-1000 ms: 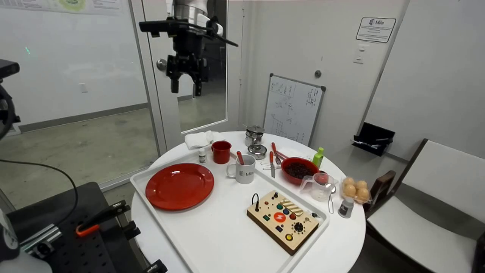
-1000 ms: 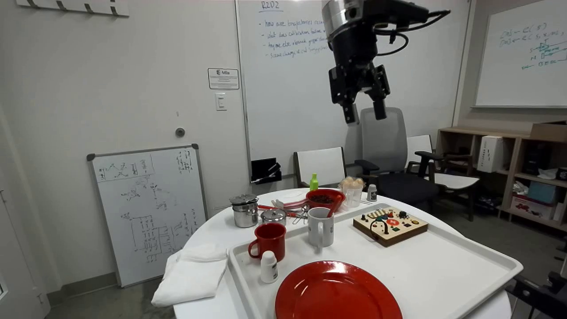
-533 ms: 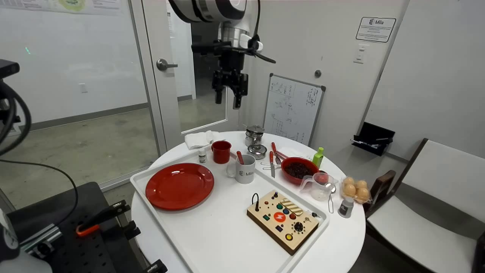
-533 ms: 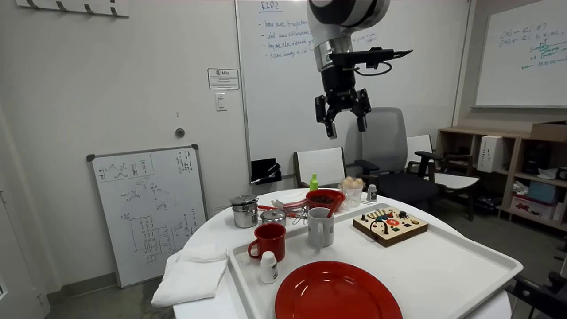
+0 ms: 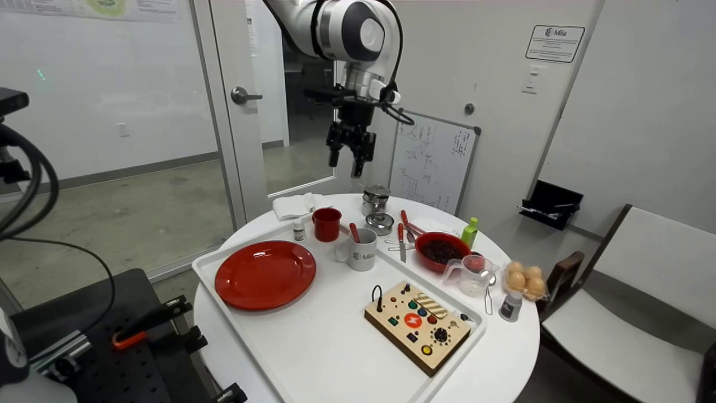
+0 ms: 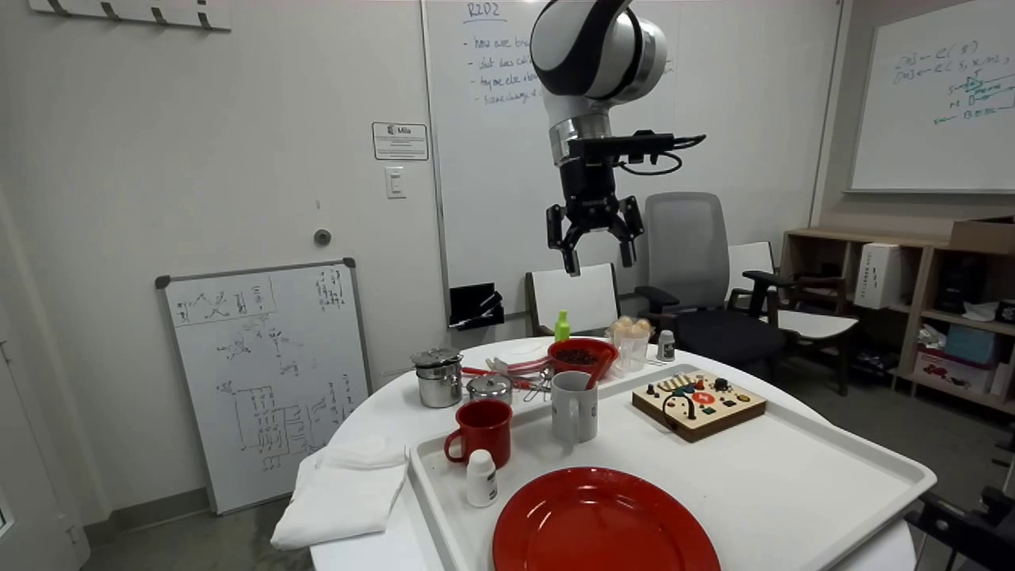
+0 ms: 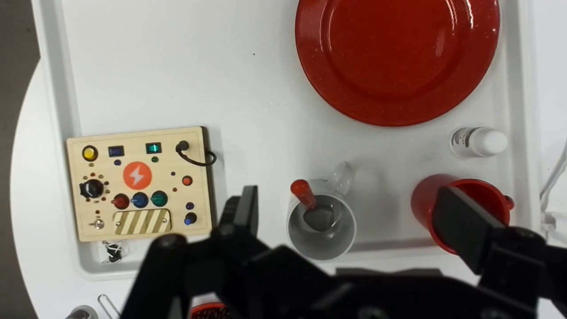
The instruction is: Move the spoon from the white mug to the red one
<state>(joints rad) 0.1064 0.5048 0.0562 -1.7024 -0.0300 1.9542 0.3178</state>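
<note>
The spoon stands tilted in the white mug, its red handle leaning out over the rim. The handle shows in both exterior views, and in the wrist view the spoon has its metal bowl down inside the mug. The white mug stands upright on the tray; it also shows in the wrist view. The red mug stands upright beside it, partly behind a finger in the wrist view. My gripper is open and empty, high above the mugs; its fingers spread wide in the wrist view.
A red plate, a small white bottle and a wooden switch box lie on the white tray. Metal pots, a red bowl, a measuring cup and cutlery stand beyond the tray.
My gripper has come down toward the table, moving right in one exterior view and left in the other. It stays open. The mugs and spoon have not moved.
</note>
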